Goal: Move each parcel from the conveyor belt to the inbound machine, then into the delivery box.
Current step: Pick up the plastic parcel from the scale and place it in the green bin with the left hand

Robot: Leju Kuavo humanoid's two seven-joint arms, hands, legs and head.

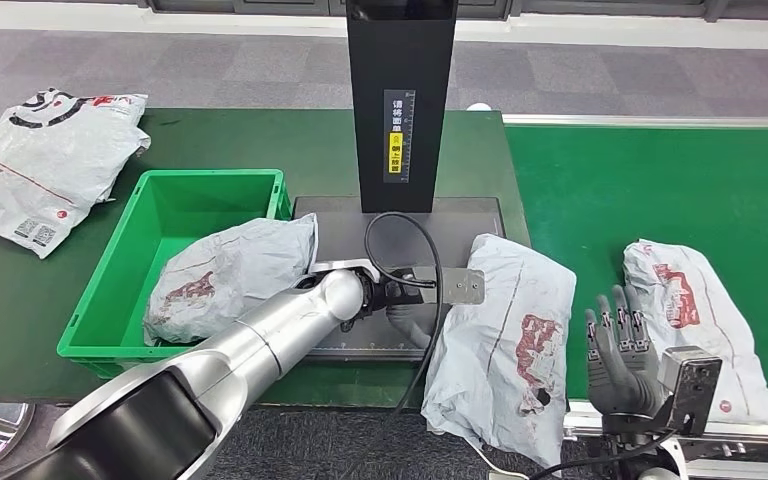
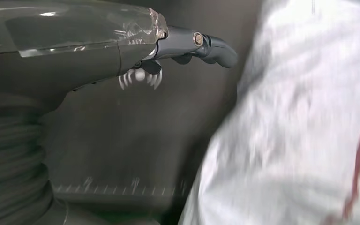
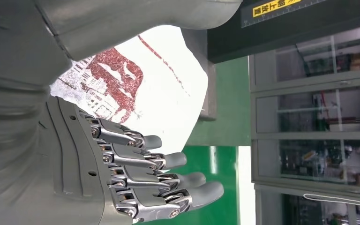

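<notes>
My left hand [image 1: 400, 300] is reached out over the grey plate [image 1: 345, 215] of the inbound machine, low at its front edge, with the fingers stretched toward the white parcel [image 1: 505, 340] just beside it. The fingers are open, not curled; the wrist camera shows them edge-on, with the parcel's white edge [image 2: 300, 131] close ahead of them. My right hand [image 1: 620, 350] is raised at the near edge of the belt, fingers straight and apart, holding nothing.

That middle parcel lies half on the plate and half over the table's front edge, its long axis running from the machine back toward me. It lies to the right of my left hand and to the left of my right hand, between the two; the left hand is the nearer, so I judge the next push or grip falls to it.

A second parcel [image 1: 695, 310] lies on the green conveyor belt [image 1: 660, 180], beyond my right hand. A third [image 1: 225, 275] sits in the green box [image 1: 155, 210], draped over its right wall.

The parcels carry red printed artwork and a barcode patch I cannot read. The machine's black post [image 1: 400, 100] bears a strip of white and yellow Chinese characters, too small to make out.
</notes>
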